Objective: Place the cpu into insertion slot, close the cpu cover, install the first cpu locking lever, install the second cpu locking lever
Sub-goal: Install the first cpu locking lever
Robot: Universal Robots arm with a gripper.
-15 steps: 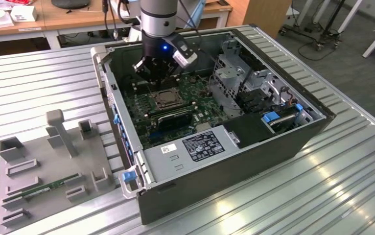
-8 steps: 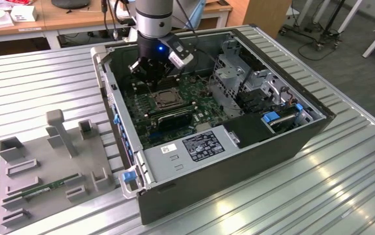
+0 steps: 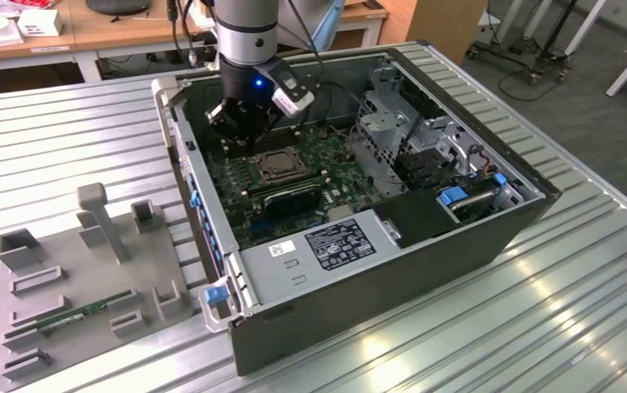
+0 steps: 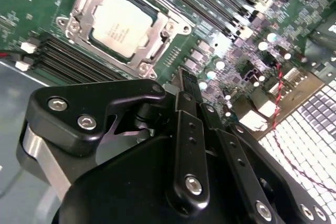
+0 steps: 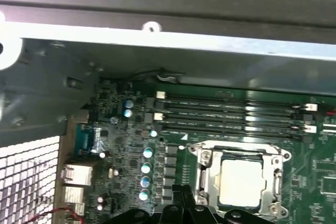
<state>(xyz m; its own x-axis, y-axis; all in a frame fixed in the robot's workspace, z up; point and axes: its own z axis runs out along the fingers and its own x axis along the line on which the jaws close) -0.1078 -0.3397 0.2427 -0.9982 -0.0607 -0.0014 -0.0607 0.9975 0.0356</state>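
The cpu (image 4: 118, 22) lies flat in the insertion slot (image 4: 144, 68) on the green board, its silver face up. The cpu cover (image 4: 156, 34) is down around it as a silver frame. In the first wrist view the cpu (image 5: 241, 182) sits inside the cover (image 5: 210, 174), with thin lever rods along the frame's sides. My gripper (image 4: 187, 82) hovers above the board a short way from the socket, shut with nothing between its fingers. In the exterior view the gripper (image 3: 245, 135) hangs inside the open case, just toward the exterior view's left of the cpu (image 3: 275, 166).
Long black memory slots (image 5: 226, 114) run beside the socket. The case wall (image 3: 182, 164) stands close to the gripper, with a drive cage (image 3: 401, 123) and power supply (image 3: 336, 241) on the other sides. A grey fixture (image 3: 74, 286) holding a memory stick lies on the table.
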